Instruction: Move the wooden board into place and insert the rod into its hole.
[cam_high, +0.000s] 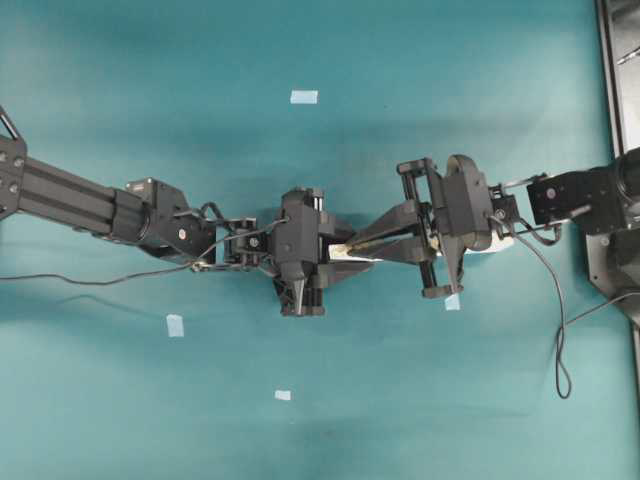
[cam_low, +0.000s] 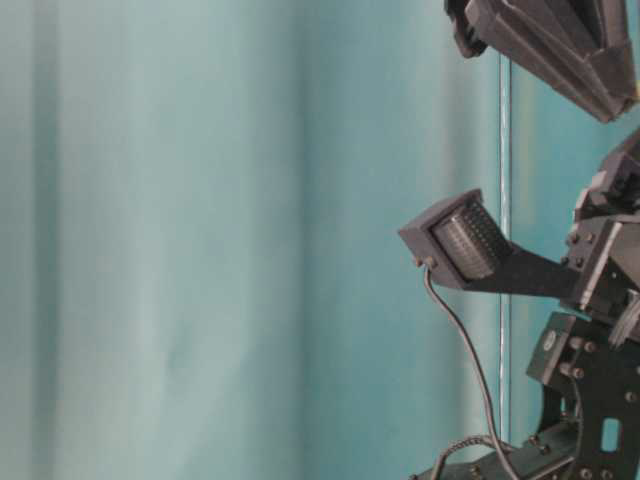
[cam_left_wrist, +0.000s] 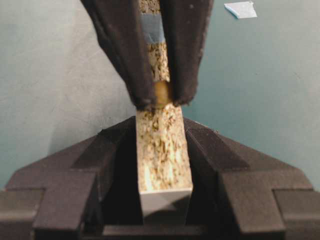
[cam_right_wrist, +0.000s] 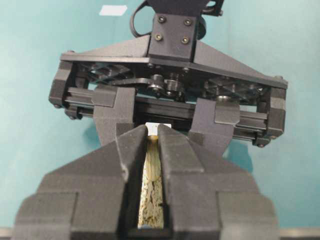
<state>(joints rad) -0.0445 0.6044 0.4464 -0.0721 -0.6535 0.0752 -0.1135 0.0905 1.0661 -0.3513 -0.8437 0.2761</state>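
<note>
In the left wrist view, the left gripper (cam_left_wrist: 164, 165) has its fingers clenched on the wooden board (cam_left_wrist: 163, 150), edge up, on the desk (cam_left_wrist: 60, 75). It looks stiff and light; gripping the flat faces suits. Beyond, the right gripper (cam_left_wrist: 161, 97) pinches the rod (cam_left_wrist: 161, 93) against that edge; both arms meet nose-to-nose.

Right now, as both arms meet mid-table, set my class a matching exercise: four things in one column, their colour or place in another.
Things:
1. the wooden board
2. the rod
3. tape square
4. table

Descriptions:
A. teal surface
B. light blue, lying flat, away from both arms
C. between the fingertips of the right gripper
D. pale speckled edge, clamped in the left gripper

Pairs: 1-D, 2-C, 3-B, 4-A
</note>
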